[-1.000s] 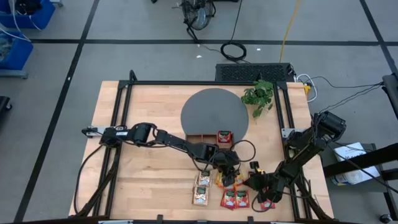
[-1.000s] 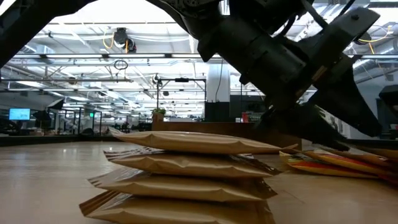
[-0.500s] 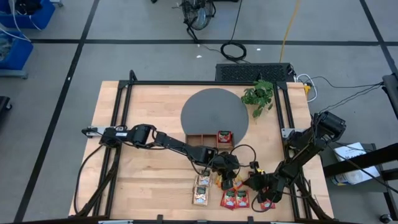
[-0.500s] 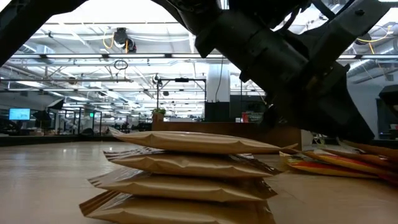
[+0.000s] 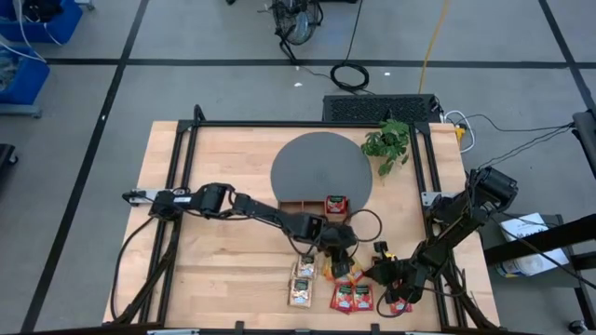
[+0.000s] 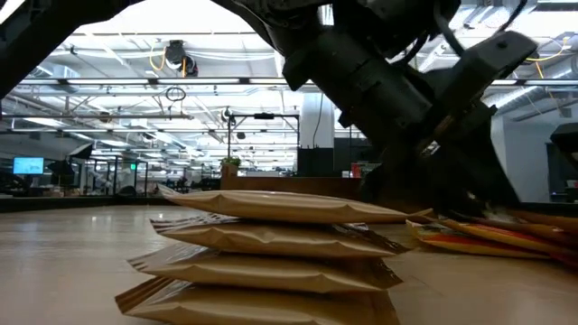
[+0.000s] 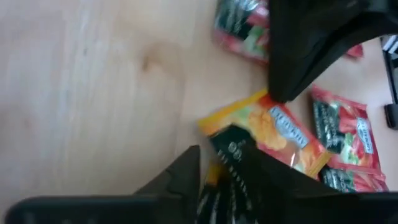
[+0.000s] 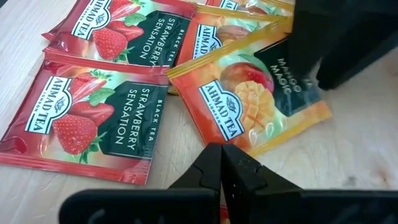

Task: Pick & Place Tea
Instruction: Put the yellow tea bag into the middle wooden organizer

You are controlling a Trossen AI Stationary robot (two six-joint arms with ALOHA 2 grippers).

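Note:
Orange-yellow tea sachets lie near the table's front edge, between beige-green ones and red ones. My left gripper points slantwise down at the uppermost orange-yellow sachet. Its fingers stand apart over that sachet's dark-labelled end. My right gripper is shut, with its tip at the opposite edge of the same sachet. One red sachet lies in the wooden tray. My left gripper comes slanting down from the table's left, one finger over the dark-labelled end of the sachet; whether it touches I cannot tell. My right gripper's shut tip stands at the sachet's yellow edge; whether it presses on it I cannot tell.
A grey round disc lies behind the tray and a small plant stands at the back right. The beige-green sachets form a stack close before the low camera. Bare wood lies to the left of the sachets.
My left gripper has stayed over the orange-yellow sachets and has tipped a little there. The sachets lie as before.

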